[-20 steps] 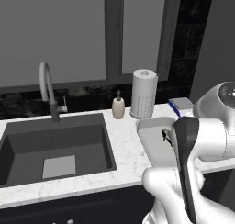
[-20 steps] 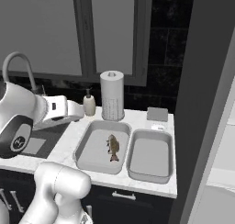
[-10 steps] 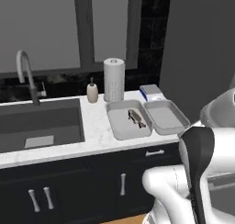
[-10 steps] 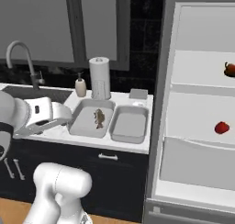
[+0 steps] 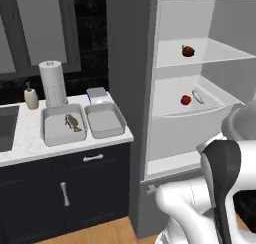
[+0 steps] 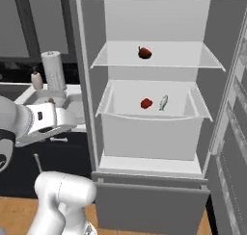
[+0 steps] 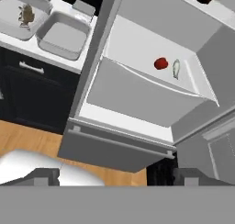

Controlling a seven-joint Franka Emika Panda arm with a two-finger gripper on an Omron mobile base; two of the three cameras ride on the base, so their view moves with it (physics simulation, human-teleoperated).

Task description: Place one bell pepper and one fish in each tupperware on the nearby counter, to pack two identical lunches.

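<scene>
Open fridge at right of the frame, two tupperwares on the tabletop at left, end effector open and empty.

In the left base view, the marbled tabletop at middle left carries the left tupperware with a fish in it; the right tupperware touches it and holds nothing. Behind them stand a paper towel roll, a soap bottle and a small blue-and-white box. The fridge's grey side wall rises between the tabletop and the shelves. One bell pepper sits on the upper shelf; the lower bell pepper lies on the lower shelf just beside the second fish. In the hand view the end effector has its dark tips spread wide at the bottom edge, nothing between them.
</scene>
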